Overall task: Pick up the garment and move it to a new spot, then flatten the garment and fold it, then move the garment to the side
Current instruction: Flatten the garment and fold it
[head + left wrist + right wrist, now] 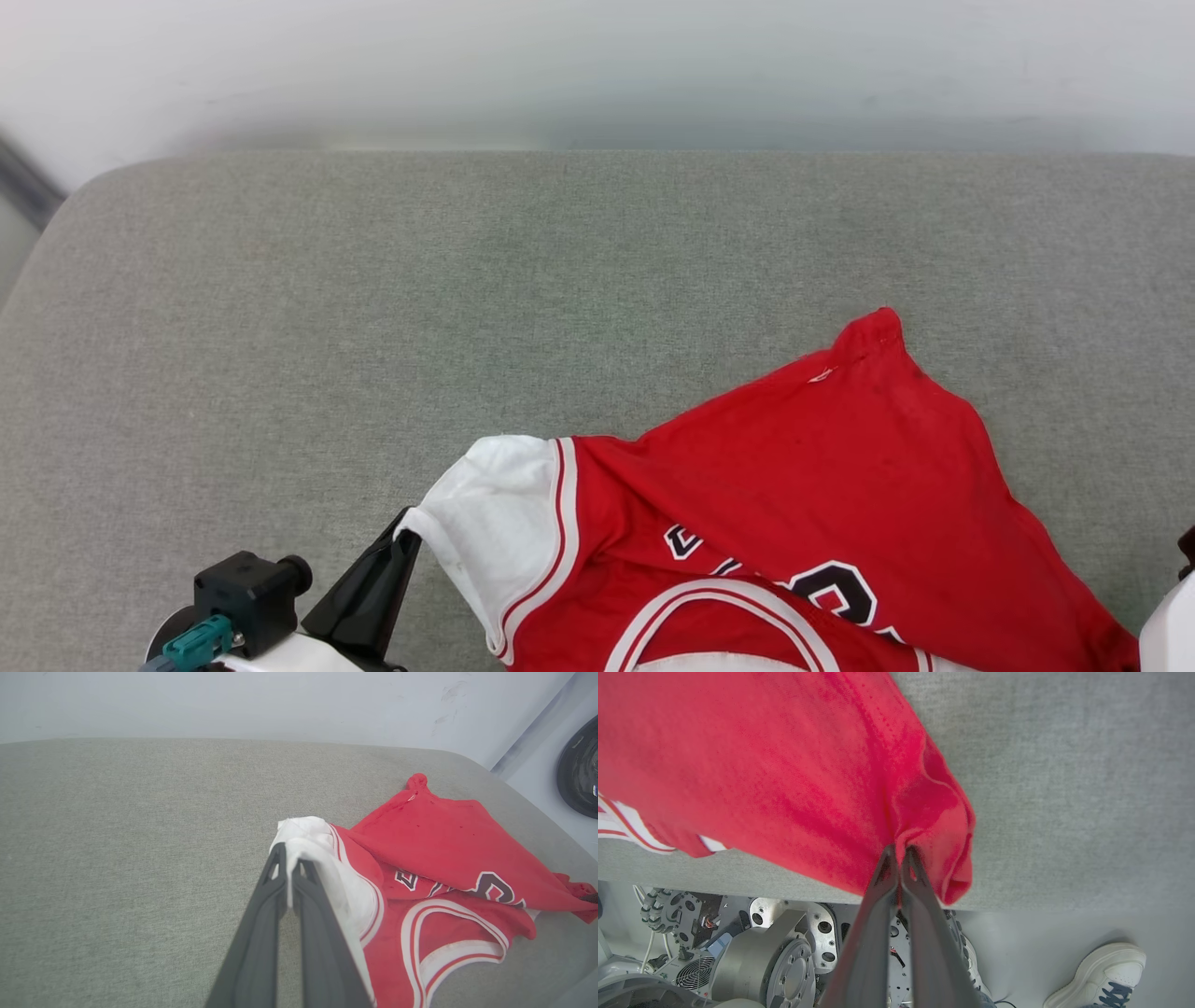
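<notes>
One garment, red with white trim, sits rumpled at the near right of the grey fabric-covered counter. My left end effector is pinched closed on its white sleeve. My right end effector is clamped on a red fold at the counter's edge. Beyond, a person's white shoe is on the floor.
</notes>
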Tool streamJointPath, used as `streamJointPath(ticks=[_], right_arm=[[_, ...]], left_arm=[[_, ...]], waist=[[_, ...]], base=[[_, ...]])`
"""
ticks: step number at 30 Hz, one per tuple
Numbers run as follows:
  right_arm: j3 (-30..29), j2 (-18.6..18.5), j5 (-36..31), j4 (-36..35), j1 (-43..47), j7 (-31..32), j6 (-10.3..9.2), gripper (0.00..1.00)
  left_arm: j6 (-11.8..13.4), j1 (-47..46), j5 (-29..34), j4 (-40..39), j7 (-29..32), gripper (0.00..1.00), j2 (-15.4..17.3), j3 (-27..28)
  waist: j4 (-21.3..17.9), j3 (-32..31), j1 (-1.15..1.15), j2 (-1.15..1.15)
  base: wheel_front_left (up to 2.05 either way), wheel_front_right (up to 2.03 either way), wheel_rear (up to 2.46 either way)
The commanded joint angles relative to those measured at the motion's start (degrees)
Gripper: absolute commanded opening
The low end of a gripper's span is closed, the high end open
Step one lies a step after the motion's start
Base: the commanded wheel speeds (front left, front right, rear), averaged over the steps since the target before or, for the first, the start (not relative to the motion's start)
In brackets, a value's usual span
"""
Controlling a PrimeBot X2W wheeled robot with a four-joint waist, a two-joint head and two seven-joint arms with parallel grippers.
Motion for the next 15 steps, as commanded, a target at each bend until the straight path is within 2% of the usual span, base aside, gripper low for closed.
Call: streamJointPath(ticks=[1, 2, 3, 10, 15], right_arm=[[0.13, 0.19, 0.11, 0.11, 0.62, -0.33, -0.02, 0.00], [0.28, 0.23, 0.38, 0.00, 0.50, -0.81, -0.02, 0.15], [0.31, 0.09, 0.57, -0.14, 0.07, -1.26, -0.02, 1.00], [1.35, -2.51, 2.83, -2.80, -4.42, -1.66, -0.02, 1.00], [1.88, -3.48, 4.40, -6.22, -10.87, -0.38, -0.02, 1.00]], left_arm=[[-0.20, 0.34, -0.18, 0.08, -0.38, 0.00, -0.05, 0.02], [-0.24, 0.36, -0.18, 0.05, -0.44, 0.00, -0.03, 0.02], [-0.29, 0.29, -0.17, 0.00, -0.43, 0.00, 0.04, 0.01], [-0.24, -0.65, 0.21, -1.16, 0.19, 0.00, 0.72, 0.11], [-0.17, -1.57, 0.78, -2.46, 0.33, 0.00, 0.73, -0.18]], waist=[[-0.06, -0.06, 0.01, 0.00], [-0.12, -0.04, 0.01, 0.00], [-0.10, -0.02, 0.01, 0.00], [0.70, 0.51, 0.01, 0.00], [2.01, 2.07, 0.01, 0.00]], base=[[0.00, 0.00, 0.00], [0.00, 0.00, 0.00], [0.00, 0.00, 0.00], [0.00, 0.00, 0.00], [0.00, 0.00, 0.00]])
